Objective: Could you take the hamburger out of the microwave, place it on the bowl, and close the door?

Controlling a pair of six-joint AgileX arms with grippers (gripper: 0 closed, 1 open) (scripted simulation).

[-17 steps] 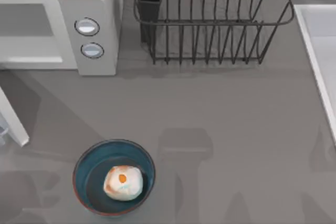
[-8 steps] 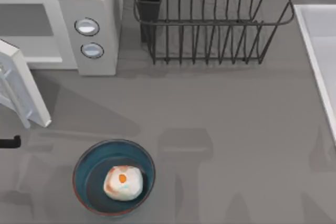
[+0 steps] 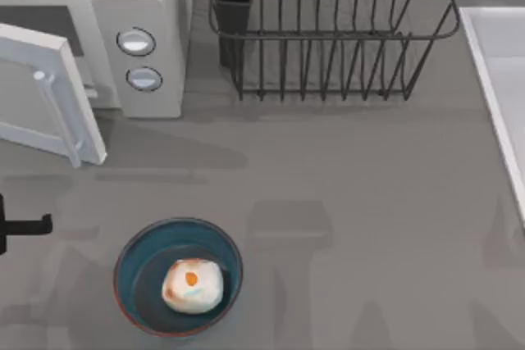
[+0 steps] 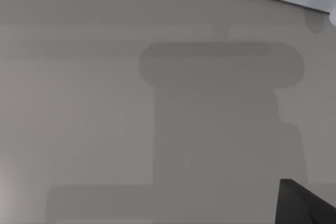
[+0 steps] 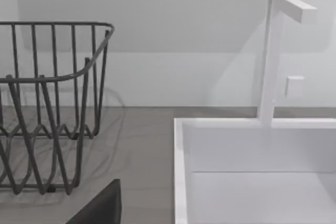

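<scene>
Closing the door is the step in hand: the hamburger already sits in the bowl, just right of the left gripper, whose finger state I cannot tell. Beyond the gripper, the door stands half-swung before the microwave; next, I judge, a push home.

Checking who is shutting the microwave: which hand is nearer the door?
Left. The left hand sits at the table's left edge, just in front of the half-closed door. The right hand is far off, by the wire rack and sink.
</scene>
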